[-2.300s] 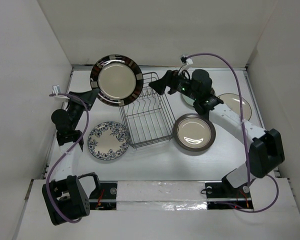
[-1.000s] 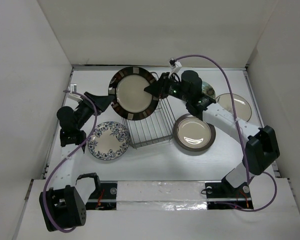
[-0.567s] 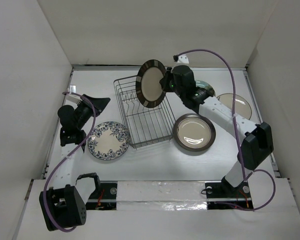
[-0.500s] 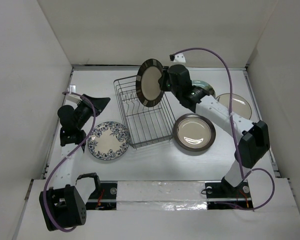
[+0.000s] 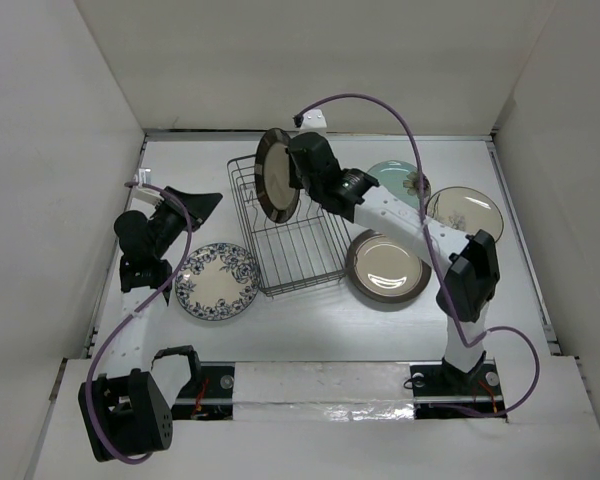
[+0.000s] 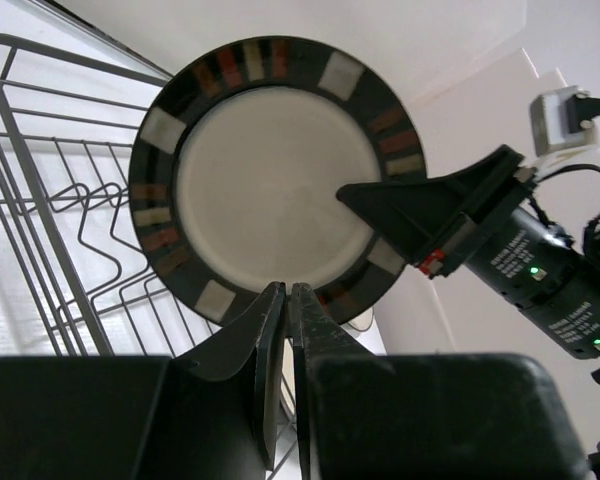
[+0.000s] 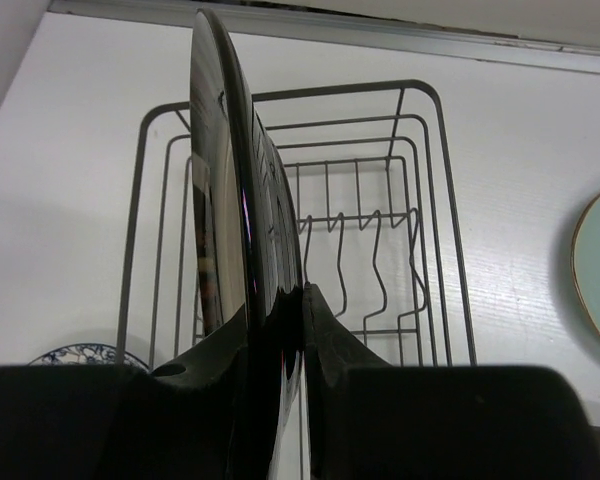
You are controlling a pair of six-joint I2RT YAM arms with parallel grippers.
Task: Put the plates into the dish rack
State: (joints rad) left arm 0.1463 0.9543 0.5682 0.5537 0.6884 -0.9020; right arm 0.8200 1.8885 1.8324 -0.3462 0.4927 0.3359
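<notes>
My right gripper (image 5: pixel 292 182) is shut on the rim of a dark-rimmed plate (image 5: pixel 274 188), which it holds on edge over the back left part of the dish rack (image 5: pixel 315 262). In the right wrist view the plate (image 7: pixel 228 190) shows edge-on between the jaws (image 7: pixel 302 292), with the rack's tines (image 7: pixel 380 262) beyond. My left gripper (image 5: pixel 212 201) hangs left of the rack, shut on nothing. Its wrist view shows the shut fingers (image 6: pixel 287 292) under the plate's face (image 6: pixel 270 180). On the table lie a blue floral plate (image 5: pixel 216 281), a brown-rimmed plate (image 5: pixel 388 268), a teal plate (image 5: pixel 404 181) and a cream plate (image 5: pixel 467 213).
White walls close in the table at the back and on both sides. The right arm (image 5: pixel 400 220) stretches across above the brown-rimmed and teal plates. A purple cable (image 5: pixel 380 100) arcs over the back of the table.
The left gripper has let go of the plate and shut. The right arm has turned the plate on edge and carried it left over the rack.
</notes>
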